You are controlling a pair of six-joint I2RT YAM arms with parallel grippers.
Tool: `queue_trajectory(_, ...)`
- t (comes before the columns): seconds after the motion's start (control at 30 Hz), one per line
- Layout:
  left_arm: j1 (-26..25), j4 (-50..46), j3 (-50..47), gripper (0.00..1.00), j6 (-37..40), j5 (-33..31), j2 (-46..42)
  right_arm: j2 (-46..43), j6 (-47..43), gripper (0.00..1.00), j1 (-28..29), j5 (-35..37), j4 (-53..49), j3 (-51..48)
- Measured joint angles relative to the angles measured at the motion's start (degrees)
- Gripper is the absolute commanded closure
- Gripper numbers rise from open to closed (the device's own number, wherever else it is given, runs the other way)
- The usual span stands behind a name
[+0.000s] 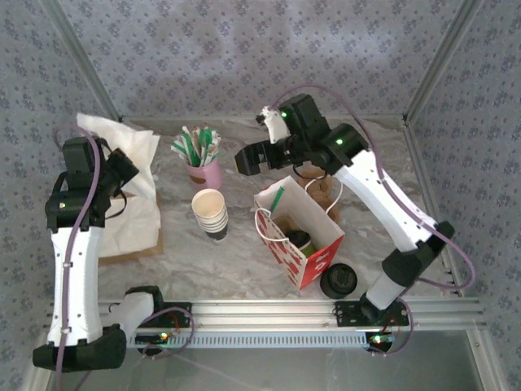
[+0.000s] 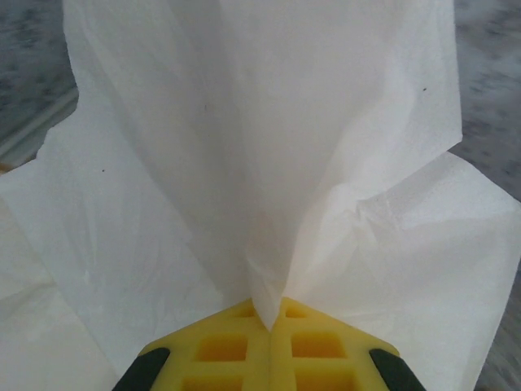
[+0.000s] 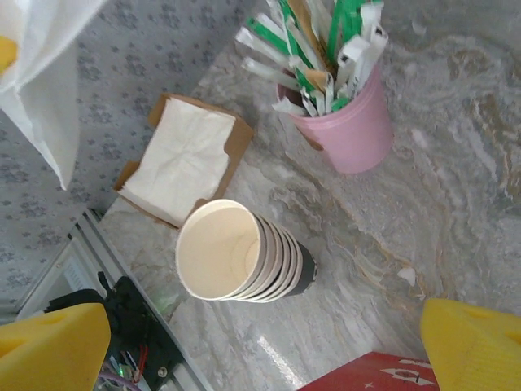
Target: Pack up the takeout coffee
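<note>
While the left pincer pinches a limp napkin aloft and the right pincer hangs wide open, the takeout coffee sits inside the red bag — a trailing corner could snag its rim and tip it over.

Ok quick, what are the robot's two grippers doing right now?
Left gripper: shut, pinching a white napkin.
Right gripper: open, holding nothing.

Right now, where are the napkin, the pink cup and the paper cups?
napkin (image 2: 244, 163): left wrist view, middle fold.
pink cup (image 3: 354, 134): right wrist view, side wall.
paper cups (image 3: 216, 248): right wrist view, top cup's inside.
</note>
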Motion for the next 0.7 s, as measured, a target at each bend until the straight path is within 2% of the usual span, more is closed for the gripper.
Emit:
queue_trajectory(0.2, -12.0, 1.3, 4.8, 1.0, 2.1, 2.0, 3.0, -6.7, -1.7, 0.01, 0.0, -0.2, 3.6, -1.8)
queue_trajectory(0.47, -28.4, 1.6, 14.5, 1.0, 8.2, 2.6, 13.7, -13.0, -5.0, 0.1, -0.8, -3.8, 7.0, -3.0)
queue_trajectory(0.7, -34.9, -0.2, 21.4, 1.0, 14.0, 7.1, 20.9, -14.8, -6.8, 0.17, -1.2, -9.6, 9.8, -2.9)
